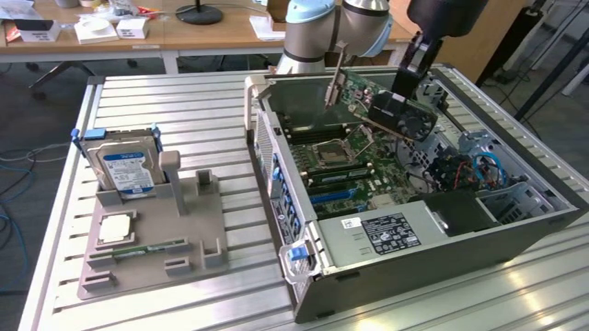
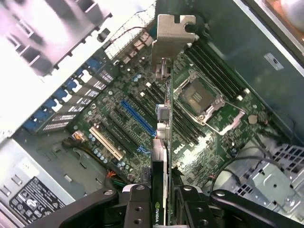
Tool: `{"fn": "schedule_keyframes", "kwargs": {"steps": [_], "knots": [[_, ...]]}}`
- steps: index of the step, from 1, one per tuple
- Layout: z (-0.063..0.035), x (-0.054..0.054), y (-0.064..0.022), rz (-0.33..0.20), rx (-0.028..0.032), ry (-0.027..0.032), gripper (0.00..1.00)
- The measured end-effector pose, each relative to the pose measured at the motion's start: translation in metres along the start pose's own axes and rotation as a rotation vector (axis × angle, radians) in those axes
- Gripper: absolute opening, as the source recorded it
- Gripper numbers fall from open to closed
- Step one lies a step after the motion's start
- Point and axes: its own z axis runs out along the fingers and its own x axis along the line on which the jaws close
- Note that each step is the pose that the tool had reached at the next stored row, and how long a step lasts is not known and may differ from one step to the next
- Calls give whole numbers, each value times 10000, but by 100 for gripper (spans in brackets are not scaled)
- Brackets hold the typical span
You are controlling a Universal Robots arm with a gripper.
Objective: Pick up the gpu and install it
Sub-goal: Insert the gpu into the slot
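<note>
Jaws tight on gpu (image 2: 162, 142) over open case (image 1: 460, 269) on slatted table (image 1: 175, 110)

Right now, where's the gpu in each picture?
Exterior view: the gpu hangs tilted above the open computer case.
Wrist view: the gpu is edge-on, over the motherboard, held between the fingers.
Shared landmark: the square processor socket.

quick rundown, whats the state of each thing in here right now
pincer: shut on the gpu
gpu: held tilted above the motherboard, not seated
blue slot: empty
computer case: on its side, open
hard drive: upright in the tray
memory stick: on its long edge in the tray
</note>
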Motion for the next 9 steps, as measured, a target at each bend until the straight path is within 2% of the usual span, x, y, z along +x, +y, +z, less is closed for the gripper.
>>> {"fn": "schedule_keyframes", "kwargs": {"steps": [9], "knots": [[2, 0, 0, -1637, -27, 82, 27]]}}
